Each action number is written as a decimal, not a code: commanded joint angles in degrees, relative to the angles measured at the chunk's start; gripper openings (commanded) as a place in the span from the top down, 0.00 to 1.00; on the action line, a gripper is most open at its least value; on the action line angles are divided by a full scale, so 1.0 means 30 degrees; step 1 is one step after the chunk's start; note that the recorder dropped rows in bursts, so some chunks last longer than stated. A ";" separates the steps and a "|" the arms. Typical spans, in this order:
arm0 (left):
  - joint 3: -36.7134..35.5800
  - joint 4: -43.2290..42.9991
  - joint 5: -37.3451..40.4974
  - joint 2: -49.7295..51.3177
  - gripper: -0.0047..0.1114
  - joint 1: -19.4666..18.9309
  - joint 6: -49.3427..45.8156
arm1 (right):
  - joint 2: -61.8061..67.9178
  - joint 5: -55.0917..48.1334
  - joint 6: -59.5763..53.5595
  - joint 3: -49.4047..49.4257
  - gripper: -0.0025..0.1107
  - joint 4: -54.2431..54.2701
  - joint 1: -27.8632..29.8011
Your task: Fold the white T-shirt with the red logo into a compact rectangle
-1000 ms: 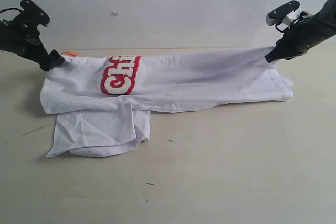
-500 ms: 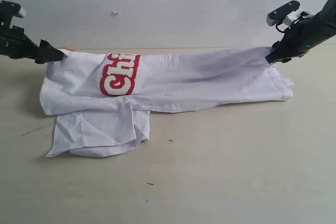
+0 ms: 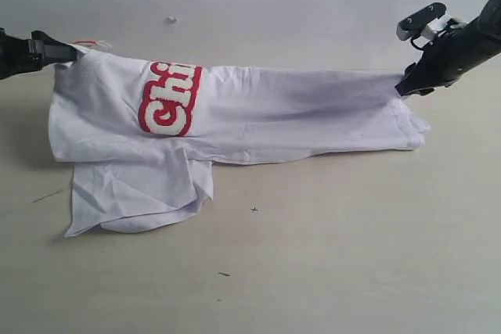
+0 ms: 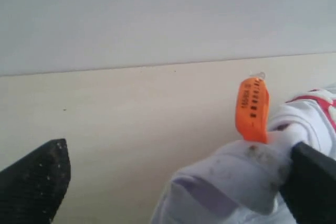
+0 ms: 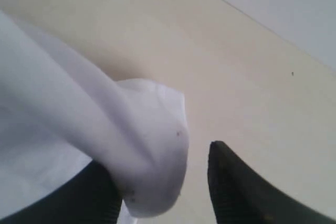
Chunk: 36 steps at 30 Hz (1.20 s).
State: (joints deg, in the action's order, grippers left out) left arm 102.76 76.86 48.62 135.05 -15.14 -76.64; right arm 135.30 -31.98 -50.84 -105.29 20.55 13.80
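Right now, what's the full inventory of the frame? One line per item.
white T-shirt: 1, white, stretched across the table between the two claws, with a flap lying nearer the camera at the left
red logo: 1, red with white letters, on the shirt's left part, only partly readable
orange tag: 1, orange, at the shirt corner beside the left claw
table: 1, pale beige, under the shirt
wall: 1, light grey, behind the table
left claw: 1, black, jaws wide apart, shirt corner bunched against one finger, up off the table
right claw: 1, black, jaws apart, shirt edge draped over one finger
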 commanded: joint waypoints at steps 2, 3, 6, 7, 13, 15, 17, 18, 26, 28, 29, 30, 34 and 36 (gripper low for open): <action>0.0177 0.1542 0.1368 -0.0169 0.06 -0.0094 0.0742 | -0.0090 0.0002 0.0030 -0.0127 0.55 0.0057 0.0074; 0.0177 0.1905 0.1622 -0.0169 0.06 -0.0094 0.0742 | -0.0090 0.0002 0.0030 -0.0127 0.55 0.0057 0.0074; 0.0177 0.2814 0.1971 -0.0169 0.06 -0.0094 0.0742 | -0.0090 -0.0081 0.0030 -0.0127 0.55 0.0020 0.0074; 0.0177 0.2993 0.1935 -0.0169 0.06 -0.0094 0.0874 | -0.0090 -0.0129 0.0030 -0.0127 0.55 0.0020 0.0074; 0.0177 0.4389 0.1887 -0.0169 0.06 -0.0296 0.1906 | -0.0090 -0.0246 0.0030 -0.0127 0.55 -0.0055 0.0074; 0.0177 0.4912 0.2261 -0.0135 0.06 -0.0477 0.2129 | -0.0090 -0.0254 0.0030 -0.0127 0.56 -0.0055 0.0074; 0.0177 0.5117 0.2731 -0.0138 0.06 -0.0648 0.2665 | -0.0090 -0.0263 0.0030 -0.0127 0.57 -0.0055 0.0074; 0.0177 0.5081 0.2818 -0.0138 0.06 -0.0791 0.3146 | -0.0090 -0.0263 0.0030 -0.0127 0.57 -0.0055 0.0074; 0.0177 0.3367 0.2697 -0.0138 0.06 -0.1069 0.3906 | -0.0266 -0.0950 -0.0184 -0.0271 0.54 -0.0013 0.0074; 0.0177 0.3134 0.2513 -0.0138 0.06 -0.1069 0.3871 | -0.0275 -0.2389 0.0271 -0.0989 0.52 0.0374 0.0074; 0.0177 0.2989 0.2414 -0.0138 0.06 -0.1069 0.3868 | -0.0223 -0.3224 0.0572 -0.1566 0.51 0.0678 0.0074; 0.0177 0.2872 0.2414 -0.0138 0.06 -0.1069 0.3868 | -0.0062 -0.4331 0.0928 -0.2233 0.51 0.0899 0.0112; 0.0177 0.2282 0.2414 -0.0138 0.06 -0.1069 0.4032 | 0.0168 -0.6923 0.1886 -0.4509 0.51 0.0943 0.0112; 0.0177 0.1868 0.2414 -0.0138 0.06 -0.1069 0.4121 | 0.0168 -0.7414 0.2206 -0.5273 0.51 0.0990 0.0112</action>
State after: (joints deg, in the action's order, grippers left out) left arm 102.76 83.31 56.16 135.06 -18.05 -65.00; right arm 135.75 -50.97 -46.06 -117.75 22.90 13.80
